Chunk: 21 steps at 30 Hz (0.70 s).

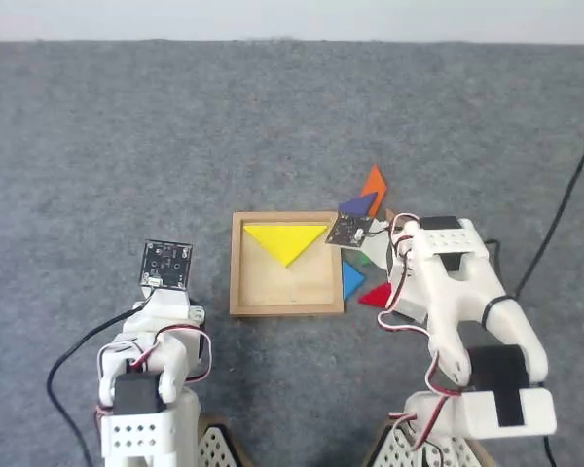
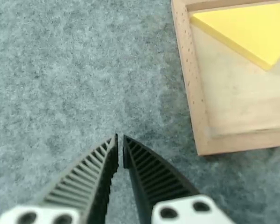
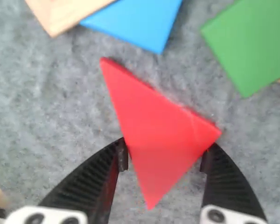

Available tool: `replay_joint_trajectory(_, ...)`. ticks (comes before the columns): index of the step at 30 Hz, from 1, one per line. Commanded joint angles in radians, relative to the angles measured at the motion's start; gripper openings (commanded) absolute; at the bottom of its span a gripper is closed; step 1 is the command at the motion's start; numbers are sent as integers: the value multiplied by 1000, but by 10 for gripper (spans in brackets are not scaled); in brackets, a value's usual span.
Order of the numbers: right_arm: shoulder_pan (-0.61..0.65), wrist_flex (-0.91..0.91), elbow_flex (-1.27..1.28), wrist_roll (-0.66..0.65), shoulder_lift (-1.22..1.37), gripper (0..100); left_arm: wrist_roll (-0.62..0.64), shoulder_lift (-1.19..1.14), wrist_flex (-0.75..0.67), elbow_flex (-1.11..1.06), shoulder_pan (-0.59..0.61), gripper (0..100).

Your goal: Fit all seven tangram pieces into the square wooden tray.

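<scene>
The left claw, its toothed fingers pressed together with nothing between them, hangs over the grey carpeted surface just off the left side of the square wooden tray. Off the tray's right side, the right claw is spread wide around the flat red triangle, one finger against each edge, the piece lying on the surface. The light blue triangle lies against the tray's right rim, and the green piece is farther out. Inside the tray, the large yellow triangle sits along the far rim, pointing inward. Beyond the tray's far right corner lie the dark blue piece and the orange piece.
</scene>
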State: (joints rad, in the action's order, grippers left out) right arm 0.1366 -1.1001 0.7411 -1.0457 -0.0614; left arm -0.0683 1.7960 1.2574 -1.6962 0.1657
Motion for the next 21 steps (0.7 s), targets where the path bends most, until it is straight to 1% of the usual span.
replay_joint_trajectory(1,-1,-30,-21,25,-111,232,-2,20,3,12,-3,21)
replay_joint_trajectory(8,1,-65,-21,21,-177,233,-2,20,3,12,-3,21)
replay_joint_trajectory(9,12,-64,-21,20,-177,247,-2,20,3,12,-3,21)
replay_joint_trajectory(13,61,-67,-15,17,-176,358,-2,20,3,12,-3,21)
replay_joint_trajectory(14,65,-67,-15,17,-176,360,-2,20,3,12,-3,21)
replay_joint_trajectory(19,62,-59,-15,-48,-176,275,-2,20,3,12,-3,21)
replay_joint_trajectory(21,62,-58,-15,-55,-176,267,-2,20,3,12,-3,21)
